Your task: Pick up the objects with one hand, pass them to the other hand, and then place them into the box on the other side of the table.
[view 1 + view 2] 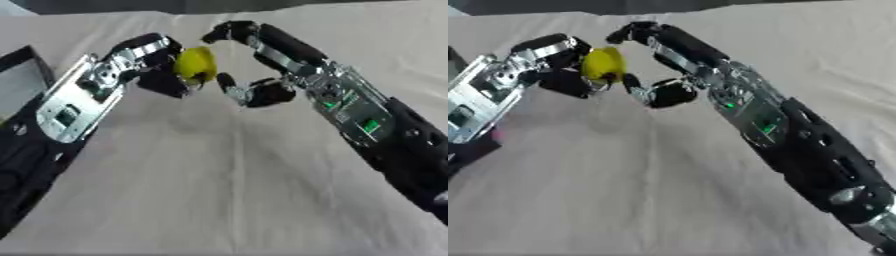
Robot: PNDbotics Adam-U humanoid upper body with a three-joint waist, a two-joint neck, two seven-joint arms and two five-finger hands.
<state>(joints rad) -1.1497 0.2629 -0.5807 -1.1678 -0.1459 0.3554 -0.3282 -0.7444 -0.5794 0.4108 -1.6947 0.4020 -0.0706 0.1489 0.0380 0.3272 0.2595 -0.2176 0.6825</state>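
Mid-handover above the cloth-covered surface [219,190]: the left hand [153,62] grips a small yellow rounded object [195,64], the right hand [254,60] spread wide around it, boxing remains.

A pale cloth [219,190] covers the table, creased, with one long fold running down its middle toward the near edge. Soft shadows lie on it at the centre. Beyond its far edge runs a dark strip [262,5] of background.

Matt, seemingly cloth table cover [219,190]
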